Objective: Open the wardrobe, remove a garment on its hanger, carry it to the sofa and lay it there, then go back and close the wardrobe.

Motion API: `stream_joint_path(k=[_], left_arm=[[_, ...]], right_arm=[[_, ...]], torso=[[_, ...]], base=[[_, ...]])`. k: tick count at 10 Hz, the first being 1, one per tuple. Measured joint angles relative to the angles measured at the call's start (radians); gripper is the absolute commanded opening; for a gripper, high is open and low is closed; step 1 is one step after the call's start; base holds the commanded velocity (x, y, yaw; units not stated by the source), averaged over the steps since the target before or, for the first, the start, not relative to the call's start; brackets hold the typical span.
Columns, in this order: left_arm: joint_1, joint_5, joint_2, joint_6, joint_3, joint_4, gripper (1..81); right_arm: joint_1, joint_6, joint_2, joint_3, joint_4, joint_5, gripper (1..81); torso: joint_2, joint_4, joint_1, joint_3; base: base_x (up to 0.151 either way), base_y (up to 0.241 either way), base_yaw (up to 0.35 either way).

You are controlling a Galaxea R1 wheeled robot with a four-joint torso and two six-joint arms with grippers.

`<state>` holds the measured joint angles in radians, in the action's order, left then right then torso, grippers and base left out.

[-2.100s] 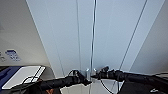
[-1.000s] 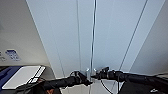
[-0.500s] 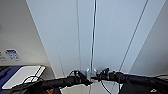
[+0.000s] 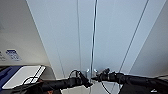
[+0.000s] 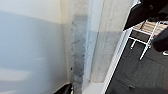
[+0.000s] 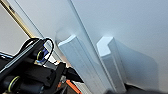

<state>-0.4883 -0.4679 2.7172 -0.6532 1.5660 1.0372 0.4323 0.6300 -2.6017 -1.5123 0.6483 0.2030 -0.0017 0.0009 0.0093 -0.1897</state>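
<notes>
Little change is seen from the earlier head views: both arms stay raised at the tall white two-door wardrobe [image 4: 100, 37], doors shut, contents hidden. The left end effector [image 4: 86, 80] sits at 6 o'clock, just beside the left small vertical white handle [image 6: 77, 62]; the right end effector [image 4: 96, 78] is by the right handle [image 6: 111, 62]. Fingers are open on both. Opening is judged not yet begun; no garment is seen.

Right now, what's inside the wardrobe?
Can't tell. Both wardrobe doors look shut with just a thin seam between them, hiding the inside. Left gripper and right gripper sit at the two handles.
</notes>
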Motion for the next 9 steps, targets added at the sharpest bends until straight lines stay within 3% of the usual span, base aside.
stream_joint_path(k=[2,3,5,7,9], left_arm=[[0.0,-0.121,0.031,-0.003,-0.011,0.087,81.1],[0.0,-0.141,0.036,-0.003,-0.013,0.098,81.1],[-0.006,-0.155,0.036,-0.006,-0.024,0.111,81.1],[-0.01,-0.161,0.036,-0.059,-0.03,0.131,81.1],[-0.023,-0.122,0.017,-0.119,-0.049,0.156,81.1]], right_arm=[[0.0,0.0,0.001,0.004,0.0,0.004,81.1],[0.0,0.0,0.002,0.004,0.0,0.003,81.1],[0.0,0.0,0.002,0.004,0.0,0.003,81.1],[0.001,0.0,0.003,0.006,0.001,0.003,81.1],[0.008,0.0,0.007,0.006,0.003,-0.017,81.1]], torso=[[0.0,0.0,0.0,0.0],[0.0,0.0,0.0,0.0],[0.0,0.0,0.0,0.0],[0.0,0.0,0.0,0.0],[0.0,0.0,0.0,0.0]], base=[[0.0,0.0,0.0],[0.0,0.0,0.0],[0.0,0.0,0.0],[0.0,0.0,0.0],[0.0,0.0,0.0]])
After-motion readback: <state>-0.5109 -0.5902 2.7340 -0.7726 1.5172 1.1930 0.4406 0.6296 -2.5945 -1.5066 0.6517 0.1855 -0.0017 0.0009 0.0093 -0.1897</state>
